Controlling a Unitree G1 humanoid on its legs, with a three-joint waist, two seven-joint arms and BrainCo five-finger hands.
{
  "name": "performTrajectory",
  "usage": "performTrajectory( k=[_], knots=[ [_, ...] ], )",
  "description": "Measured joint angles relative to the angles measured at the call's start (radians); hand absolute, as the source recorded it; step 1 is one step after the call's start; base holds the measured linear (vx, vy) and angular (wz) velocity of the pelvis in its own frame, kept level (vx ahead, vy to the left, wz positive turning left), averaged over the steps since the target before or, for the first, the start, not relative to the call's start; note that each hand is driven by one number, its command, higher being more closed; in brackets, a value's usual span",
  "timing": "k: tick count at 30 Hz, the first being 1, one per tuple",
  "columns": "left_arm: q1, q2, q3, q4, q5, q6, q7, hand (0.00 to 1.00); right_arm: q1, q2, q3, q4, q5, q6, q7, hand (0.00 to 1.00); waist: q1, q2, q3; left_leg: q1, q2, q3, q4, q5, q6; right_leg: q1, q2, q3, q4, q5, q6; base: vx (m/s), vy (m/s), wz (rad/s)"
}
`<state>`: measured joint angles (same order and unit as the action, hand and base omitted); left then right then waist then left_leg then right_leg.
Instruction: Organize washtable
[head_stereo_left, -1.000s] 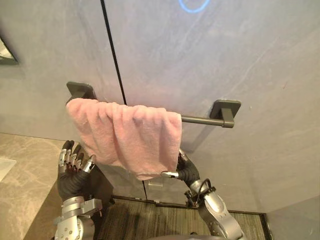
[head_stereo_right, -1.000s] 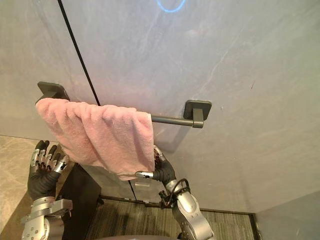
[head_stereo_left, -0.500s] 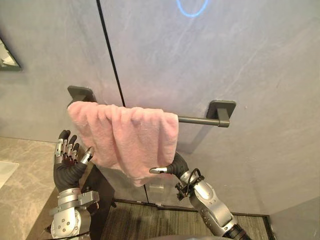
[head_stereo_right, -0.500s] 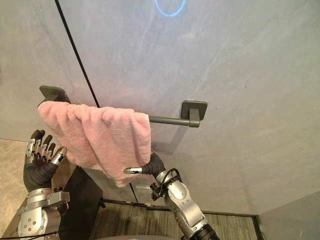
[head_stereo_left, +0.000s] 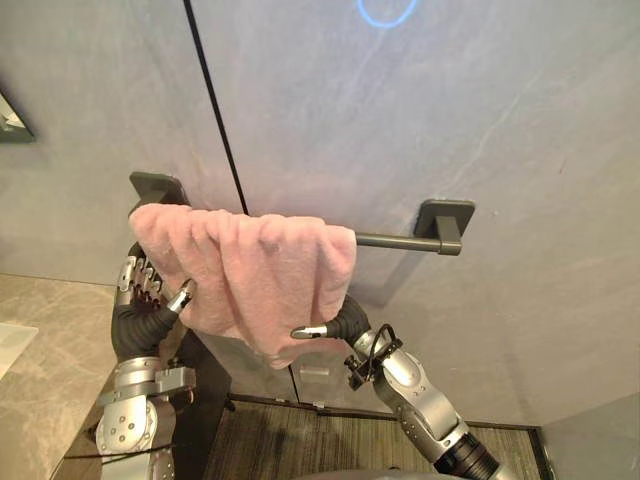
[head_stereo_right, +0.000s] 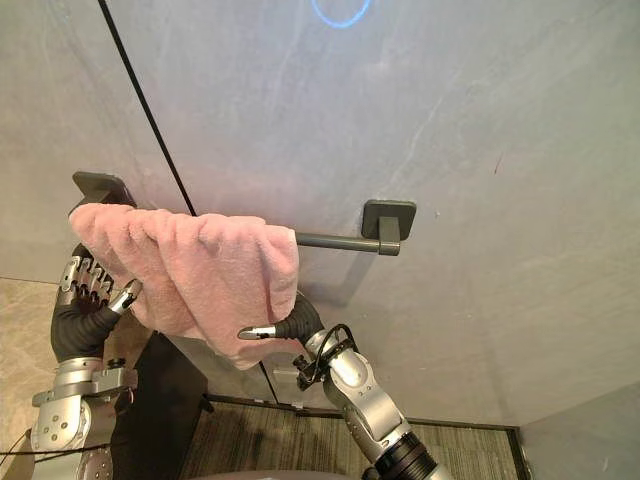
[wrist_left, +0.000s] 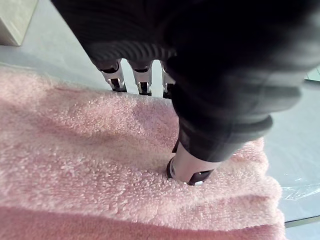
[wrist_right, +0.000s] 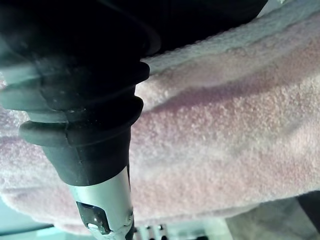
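A pink towel (head_stereo_left: 260, 280) hangs bunched over the left part of a dark towel bar (head_stereo_left: 385, 240) on the grey wall. My left hand (head_stereo_left: 140, 320) is raised at the towel's left edge. In the left wrist view its fingers (wrist_left: 116, 80) reach over the towel (wrist_left: 90, 165) and behind it, while the thumb (wrist_left: 192, 167) presses into the front, the hand still open. My right hand (head_stereo_left: 350, 322) sits under the towel's lower right corner with its thumb pointing left. The rest of that hand is hidden behind the cloth (wrist_right: 225, 140).
The bar's right bracket (head_stereo_left: 445, 222) and the right part of the bar are bare. A marble counter (head_stereo_left: 40, 340) lies at lower left, with a dark cabinet side (head_stereo_left: 205, 390) under it. Striped flooring (head_stereo_left: 300, 440) runs along the wall's foot.
My left hand rose from below the towel, fingers spread, to its left edge. My right hand slid left under the towel's lower corner. The view shifted slightly.
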<state>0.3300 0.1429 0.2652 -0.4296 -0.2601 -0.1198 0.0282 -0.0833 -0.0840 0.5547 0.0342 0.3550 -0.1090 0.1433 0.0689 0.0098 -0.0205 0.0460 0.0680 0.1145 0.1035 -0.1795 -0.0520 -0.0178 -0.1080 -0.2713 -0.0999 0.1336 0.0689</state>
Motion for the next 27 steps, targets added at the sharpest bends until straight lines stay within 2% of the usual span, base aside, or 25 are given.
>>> performTrajectory(
  k=[7, 8, 15, 16, 27],
  knots=[
    [-0.044, 0.002, -0.001, 0.050, 0.018, 0.003, 0.022, 0.00, -0.027, 0.000, 0.017, 0.000, 0.020, -0.001, -0.001, 0.00, 0.000, 0.003, 0.001, -0.018, 0.000, 0.001, -0.001, 0.003, -0.004, -0.020, 0.000, 0.000, 0.000, 0.002, -0.002, 0.00, -0.003, 0.00],
    [-0.047, 0.002, -0.002, 0.055, 0.018, 0.003, 0.021, 0.00, -0.036, 0.000, 0.023, 0.000, 0.029, -0.001, -0.001, 1.00, 0.000, 0.004, 0.001, -0.017, 0.001, 0.000, -0.001, 0.005, -0.005, -0.023, 0.000, 0.000, 0.000, 0.003, -0.004, 0.01, -0.012, 0.05],
    [-0.054, 0.002, -0.008, 0.088, 0.019, 0.005, 0.022, 0.00, -0.045, 0.024, 0.031, 0.000, 0.030, -0.002, -0.009, 1.00, 0.001, 0.006, 0.002, -0.022, 0.003, 0.001, -0.004, 0.007, -0.006, -0.023, 0.000, 0.000, 0.000, 0.004, -0.004, -0.02, -0.007, 0.00],
    [-0.054, 0.001, -0.012, 0.088, 0.031, 0.005, 0.025, 1.00, -0.045, 0.029, 0.035, 0.000, 0.030, -0.002, -0.009, 1.00, 0.001, 0.006, 0.002, -0.022, 0.003, 0.002, -0.004, 0.007, -0.006, -0.023, 0.001, 0.000, 0.000, 0.004, -0.004, 0.00, 0.000, 0.00],
    [-0.076, -0.005, -0.020, 0.088, 0.061, 0.005, 0.043, 1.00, -0.046, 0.040, 0.038, 0.000, 0.027, -0.003, -0.015, 1.00, -0.001, 0.006, 0.002, -0.013, 0.002, 0.014, -0.019, 0.012, -0.005, -0.024, 0.001, 0.007, 0.000, 0.004, -0.005, 0.00, 0.001, -0.01]
  ],
)
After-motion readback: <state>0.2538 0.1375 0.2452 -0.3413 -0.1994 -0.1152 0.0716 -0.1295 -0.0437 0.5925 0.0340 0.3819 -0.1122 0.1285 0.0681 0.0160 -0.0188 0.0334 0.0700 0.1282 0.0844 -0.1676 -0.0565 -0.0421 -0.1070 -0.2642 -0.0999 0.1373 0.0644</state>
